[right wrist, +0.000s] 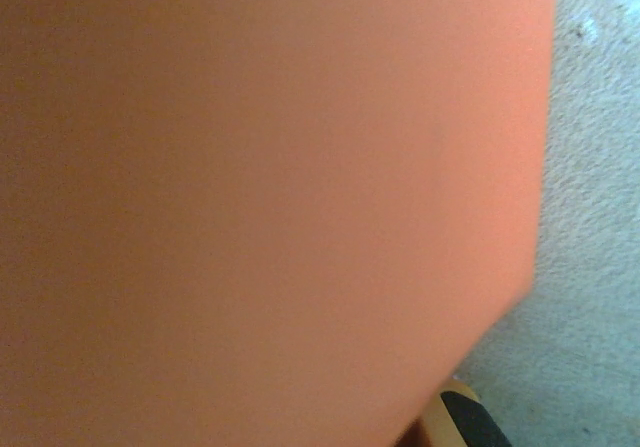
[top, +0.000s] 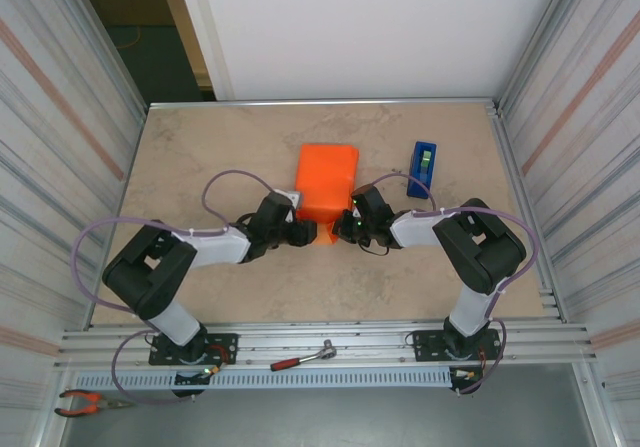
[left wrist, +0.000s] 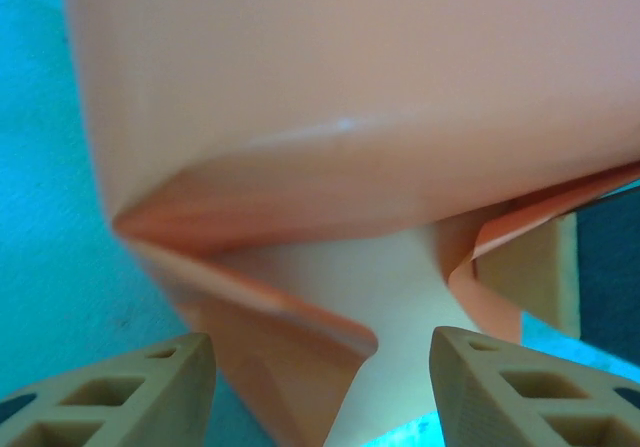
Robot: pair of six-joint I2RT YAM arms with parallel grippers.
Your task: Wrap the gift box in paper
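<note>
The orange paper [top: 326,179] is folded over the gift box into a parcel at the table's middle. My left gripper [top: 311,233] sits at the parcel's near end, on the left. In the left wrist view it [left wrist: 322,352] stands open, its fingertips [left wrist: 180,372] wide apart, with a loose paper flap [left wrist: 290,367] hanging between them unclamped. A pale face [left wrist: 395,287], likely the gift box's end, shows between the folded flaps. My right gripper [top: 346,229] is at the near end's right side, shut. Paper [right wrist: 270,197] covers most of the right wrist view, so I cannot see whether it holds any.
A blue tape dispenser [top: 422,168] stands right of the parcel, just beyond my right arm. A ratchet [top: 302,358] lies on the rail between the arm bases, and red-handled pliers [top: 88,402] lie at the bottom left. Corrugated walls close both sides.
</note>
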